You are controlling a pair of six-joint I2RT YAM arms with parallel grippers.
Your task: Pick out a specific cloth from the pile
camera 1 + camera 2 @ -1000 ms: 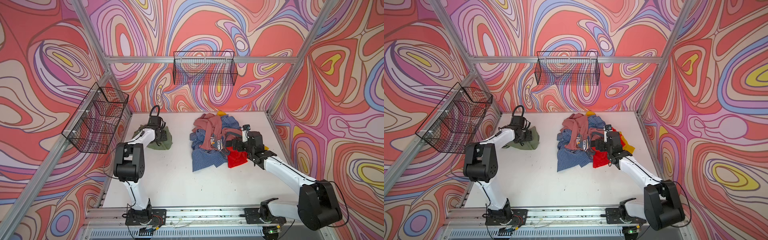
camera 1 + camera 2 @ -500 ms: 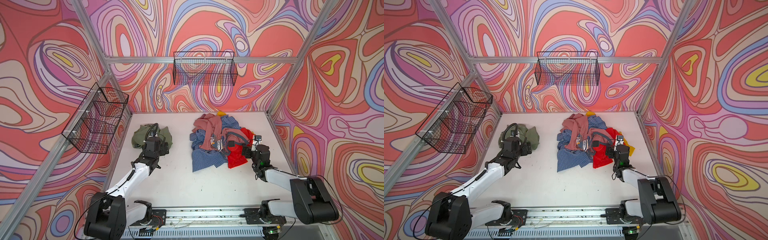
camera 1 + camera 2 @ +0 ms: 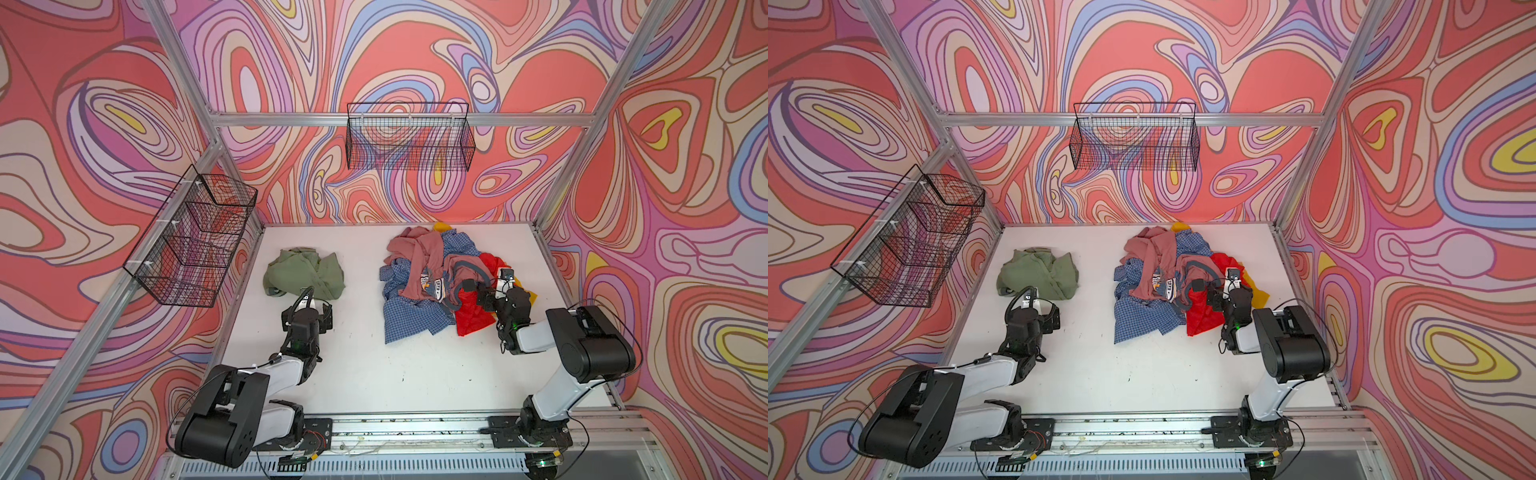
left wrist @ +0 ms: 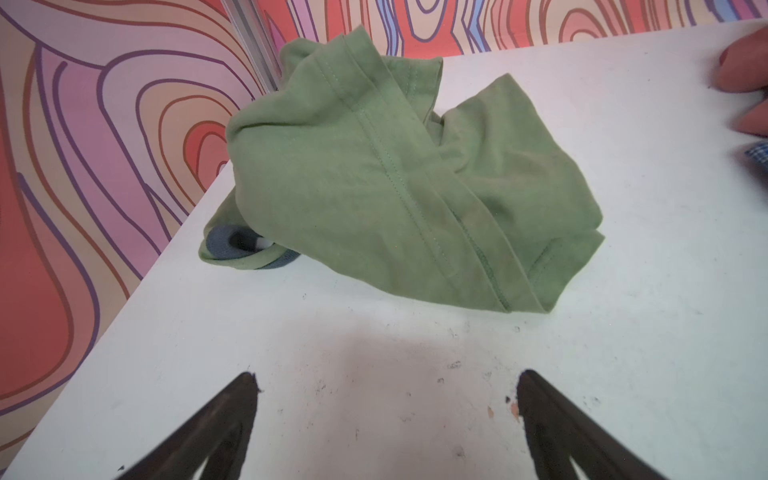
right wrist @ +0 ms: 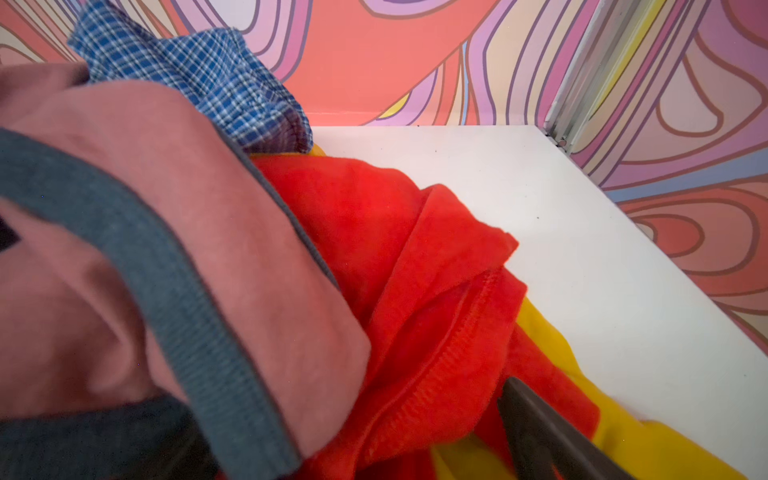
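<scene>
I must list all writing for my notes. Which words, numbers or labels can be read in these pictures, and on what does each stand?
"1978": printed sideways on a white patch of the dusty-pink top, seen in both top views.
The neighbouring patch on the same top: its print is too blurred to read.
The green cloth: no writing shows on it.

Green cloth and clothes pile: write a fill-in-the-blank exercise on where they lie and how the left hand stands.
1. In both top views the green cloth lies by itself, to the ____ of the pile.
2. The left hand hovers over bare table with its jaws ____.
3. The pile's checked shirt is ____ in colour.
Missing words: left; open; blue.
</scene>
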